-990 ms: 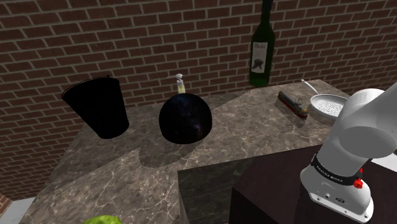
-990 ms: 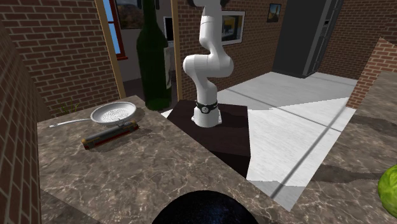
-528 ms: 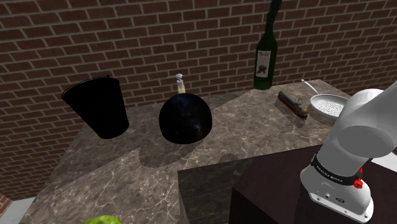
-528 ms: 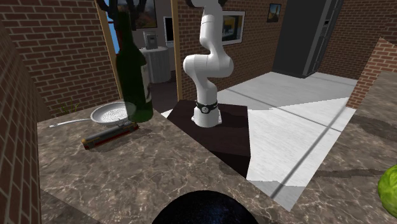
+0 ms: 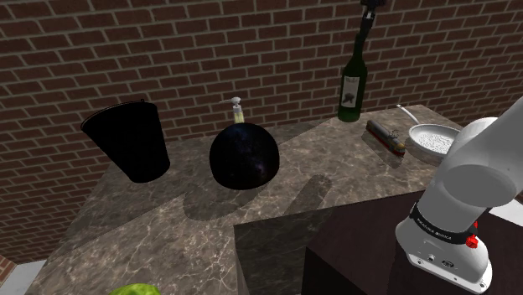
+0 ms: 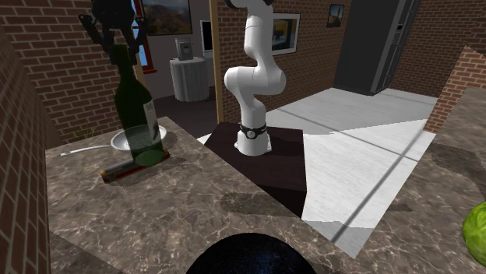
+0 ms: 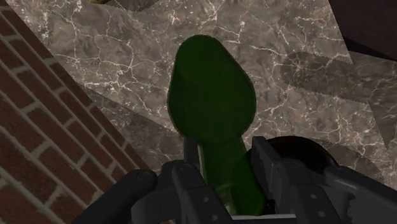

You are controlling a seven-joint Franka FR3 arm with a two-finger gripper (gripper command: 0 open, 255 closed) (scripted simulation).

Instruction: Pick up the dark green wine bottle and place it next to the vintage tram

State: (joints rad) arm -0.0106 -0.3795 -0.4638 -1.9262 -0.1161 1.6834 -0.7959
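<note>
At the shoulder view's left, a black tapered bucket [image 5: 127, 141] stands on the marbled brown stone bench [image 5: 168, 218]. A green leafy ball [image 5: 134, 290] peeks in at the bottom edge. Toward the middle a large glossy black sphere [image 5: 243, 157] rests on the stone, with a small pump dispenser [image 5: 237, 109] just behind it, before the red brick wall [image 5: 209, 42].

Further right hangs the dark green glass wine bottle [image 5: 352, 84], its neck clenched in the black two-finger tool [image 5: 369, 12]. The bottle's long axis runs nearly upright, neck up and base down. The neck leans a little toward that view's right, and the white label faces the camera. Its base is well up in the air over the bench, clear of the stone.

Just right of the bottle, near it but apart, the long narrow red-and-brown vintage tram [image 5: 385, 140] lies lengthwise on the bench. Beside the tram sits a round grey pan [image 5: 433, 138] with a thin handle. At the far right the white arm [image 5: 469, 184] rises from its dark stand [image 5: 360, 260].

In the wrist view the fingers [image 7: 191, 156] clasp the neck from both sides. The green body widens away from them, base pointing at the marbled stone, with the brick wall alongside.
</note>
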